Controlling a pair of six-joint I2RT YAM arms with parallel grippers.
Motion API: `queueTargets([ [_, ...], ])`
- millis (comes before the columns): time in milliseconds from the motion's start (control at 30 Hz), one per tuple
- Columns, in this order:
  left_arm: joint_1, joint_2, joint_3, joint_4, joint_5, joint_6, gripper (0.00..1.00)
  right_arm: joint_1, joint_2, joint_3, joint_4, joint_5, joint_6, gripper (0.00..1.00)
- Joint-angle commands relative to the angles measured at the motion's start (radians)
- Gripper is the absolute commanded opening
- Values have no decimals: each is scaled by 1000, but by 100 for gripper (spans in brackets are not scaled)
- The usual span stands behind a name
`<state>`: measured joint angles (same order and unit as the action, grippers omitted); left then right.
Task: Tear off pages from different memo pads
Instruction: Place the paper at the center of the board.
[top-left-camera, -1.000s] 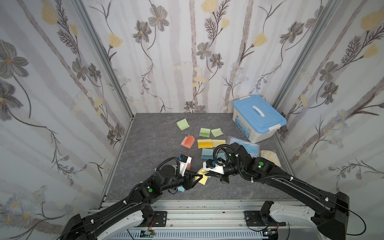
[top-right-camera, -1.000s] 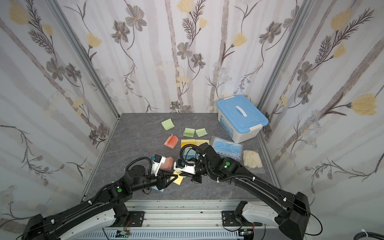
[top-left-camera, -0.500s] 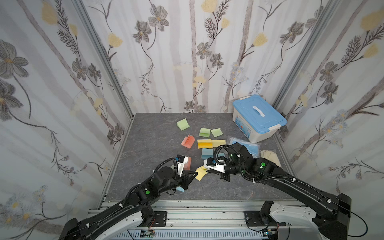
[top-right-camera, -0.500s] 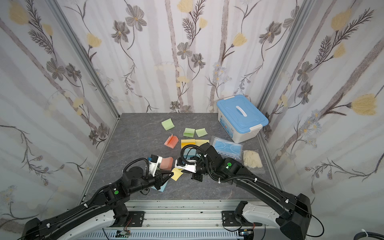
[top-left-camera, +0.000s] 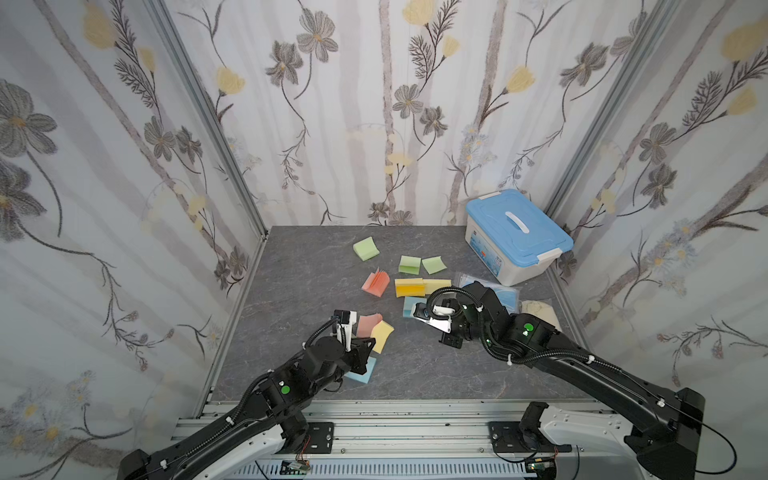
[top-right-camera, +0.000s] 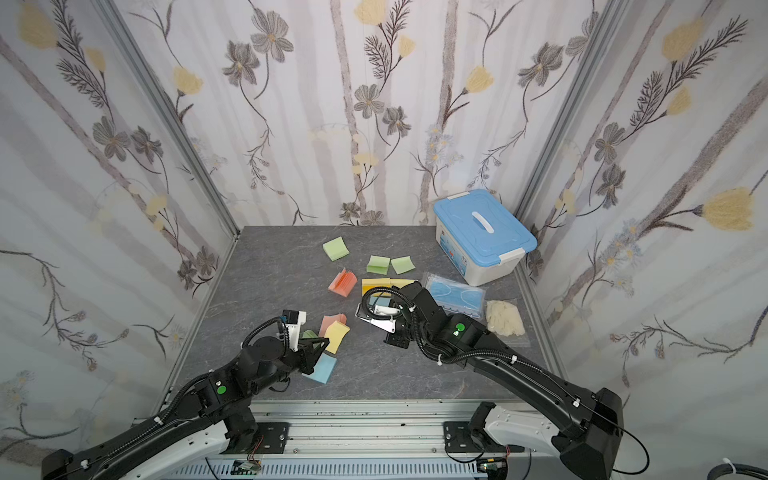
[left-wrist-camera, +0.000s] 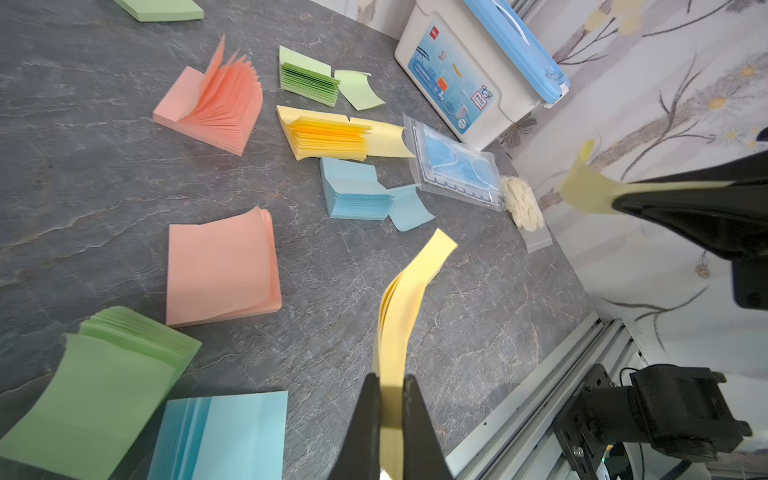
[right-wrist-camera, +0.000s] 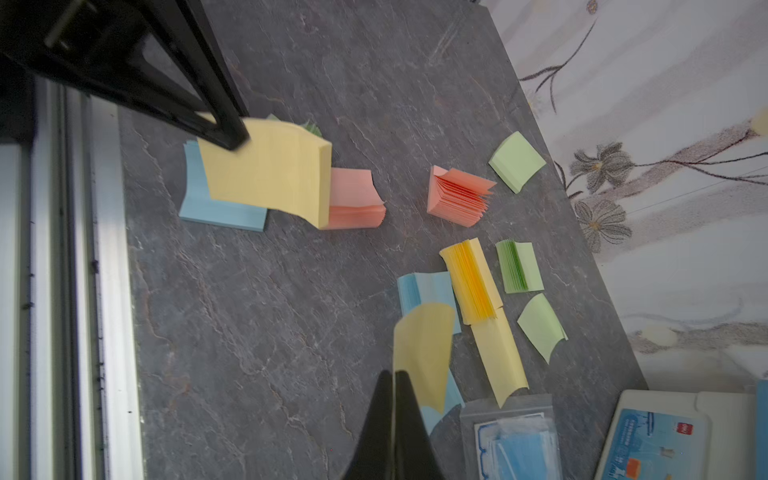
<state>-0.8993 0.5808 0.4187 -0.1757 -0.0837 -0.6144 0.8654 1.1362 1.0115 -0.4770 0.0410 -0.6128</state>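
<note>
My left gripper (left-wrist-camera: 390, 384) is shut on a yellow memo pad (left-wrist-camera: 405, 291) and holds it off the table, near the front left (top-left-camera: 382, 334). A single yellow page (right-wrist-camera: 424, 353), loose from that pad, is pinched in my shut right gripper (right-wrist-camera: 392, 376). In a top view the right gripper (top-left-camera: 415, 312) hangs over a light blue pad (top-left-camera: 409, 302). Below the lifted pad lie a salmon pad (left-wrist-camera: 220, 266), a green pad (left-wrist-camera: 104, 374) and a blue pad (left-wrist-camera: 224, 436). Farther back lie fanned salmon (top-left-camera: 376, 283), yellow (top-left-camera: 409, 287) and green (top-left-camera: 409, 264) pads, with loose green (top-left-camera: 434, 264) and yellow (top-left-camera: 438, 285) pages beside them.
A white box with a blue lid (top-left-camera: 517, 235) stands at the back right. A clear packet of blue masks (top-right-camera: 457, 296) and a packet of pale gloves (top-right-camera: 505, 318) lie right of the pads. Another green pad (top-left-camera: 366, 248) lies alone at the back. A metal rail (top-left-camera: 374, 415) runs along the front edge.
The left gripper has closed on the yellow pad. The two grippers have drawn apart, and the yellow page has come away from the pad with the right gripper.
</note>
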Motion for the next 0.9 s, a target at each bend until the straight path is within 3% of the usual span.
queueTargets([
  [0,1,-54,9,-58,-86,-48,0,1,39,-39,-54,119,-285,0],
  [133,2,-135,-6,-68,-118,-101,0,-18,118,-70,-55,180,-475,1],
  [300,3,-136,-17,-29,-109,-155,0,-116,239,-70,-54,21,-563,0],
  [467,2,-76,-19,27,-70,-189,0,-184,378,-62,-50,6,-577,0],
  [867,1,-18,-42,105,-33,-220,0,-263,498,-56,2,-33,-576,0],
])
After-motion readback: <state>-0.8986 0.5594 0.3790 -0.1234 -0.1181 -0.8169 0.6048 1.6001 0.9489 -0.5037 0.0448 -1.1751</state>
